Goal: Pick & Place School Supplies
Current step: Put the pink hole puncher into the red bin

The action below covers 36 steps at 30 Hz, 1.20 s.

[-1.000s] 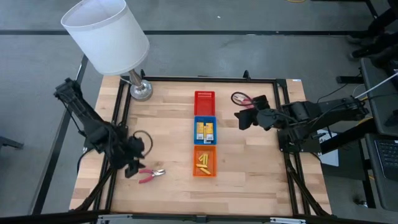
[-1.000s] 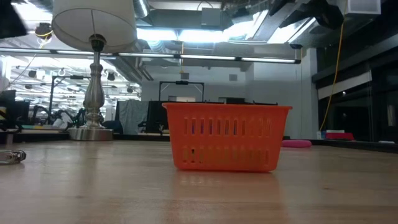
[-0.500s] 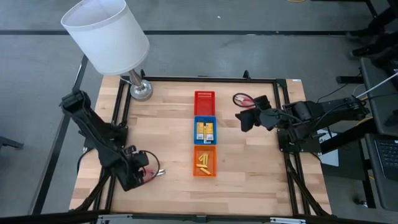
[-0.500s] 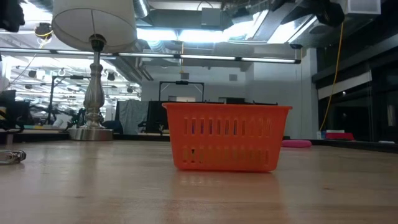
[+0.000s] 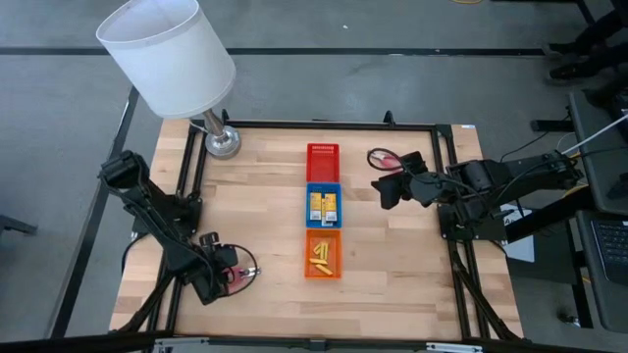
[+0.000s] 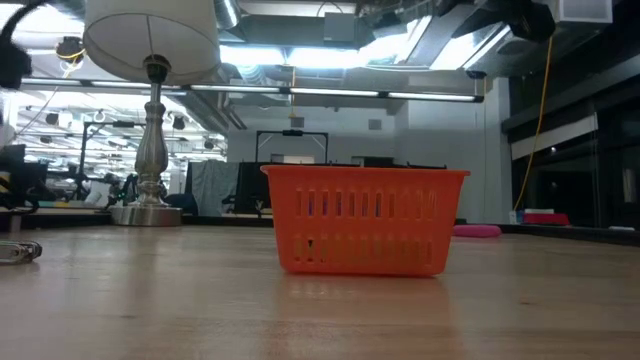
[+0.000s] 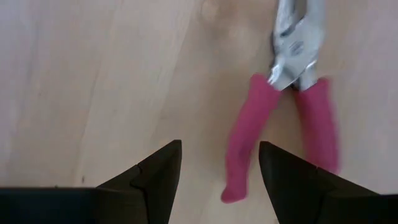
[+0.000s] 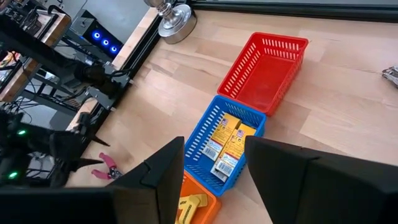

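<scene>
Pliers (image 7: 283, 118) blurred, tips cut off, left gripper (image 7: 217, 171) above

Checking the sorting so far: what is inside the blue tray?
The blue tray holds yellow packets with dark marks, at least three. Whatever lies beneath them is covered.

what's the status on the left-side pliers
Left gripper open, low over pink-handled pliers, not gripping. Right gripper open, waiting above table. Nothing in the way.

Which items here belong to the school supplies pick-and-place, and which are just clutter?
Job items:
pink-handled pliers below the open left end effector
second pliers near the right end effector
yellow packets
yellow sticks

Just there:
lamp
red tray
blue tray
orange tray
</scene>
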Available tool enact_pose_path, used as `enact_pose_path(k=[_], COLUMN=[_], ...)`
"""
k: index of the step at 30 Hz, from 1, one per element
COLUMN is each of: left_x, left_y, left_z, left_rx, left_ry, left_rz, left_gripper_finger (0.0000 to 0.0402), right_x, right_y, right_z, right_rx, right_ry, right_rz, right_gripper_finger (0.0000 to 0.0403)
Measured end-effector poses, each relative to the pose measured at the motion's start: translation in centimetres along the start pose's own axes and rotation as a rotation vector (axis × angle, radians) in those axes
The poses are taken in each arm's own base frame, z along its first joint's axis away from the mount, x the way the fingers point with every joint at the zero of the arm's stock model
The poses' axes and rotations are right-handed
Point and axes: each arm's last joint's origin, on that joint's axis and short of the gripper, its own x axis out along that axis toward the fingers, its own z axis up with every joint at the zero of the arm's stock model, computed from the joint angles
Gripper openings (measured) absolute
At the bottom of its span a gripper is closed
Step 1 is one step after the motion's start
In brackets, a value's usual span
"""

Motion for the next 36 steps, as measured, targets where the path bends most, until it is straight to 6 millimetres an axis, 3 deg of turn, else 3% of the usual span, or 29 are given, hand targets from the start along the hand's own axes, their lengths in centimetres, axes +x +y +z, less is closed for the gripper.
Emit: enact_pose_path(k=[5,14,18,23,24,31,36], left_x=[1.7,2.6,2.9,2.6,2.3,0.5,-0.8], left_y=[1.0,2.5,3.0,3.5,3.6,4.7,6.6], left_z=[-0.6,-0.3,0.3,1.0,1.2,4.4,8.9], left_rx=[-0.017,-0.042,-0.036,-0.047,-0.060,-0.129,-0.283], left_ry=[0.037,0.047,0.082,0.069,0.054,-0.157,-0.373], left_rz=[-0.017,-0.064,-0.068,-0.104,-0.120,-0.255,-0.363], left_gripper_finger=[0.0212,0.0196,0.0141,0.0029,0.0028,0.0028,0.0028], right_x=[-0.2,-0.5,-0.5,-0.5,-0.5,-0.5,-0.5], right_y=[0.1,0.4,0.4,0.4,0.4,0.4,0.3], right_z=[-0.3,-0.8,-0.8,-0.8,-0.8,-0.8,-0.8], right_rx=[-0.001,0.003,0.008,0.008,0.010,-0.003,-0.017], right_ry=[0.008,0.021,0.017,0.018,0.018,0.017,0.020], right_rz=[0.010,0.027,0.027,0.027,0.027,0.027,0.022], right_gripper_finger=[0.0173,0.0173,0.0173,0.0173,0.0173,0.0173,0.0173])
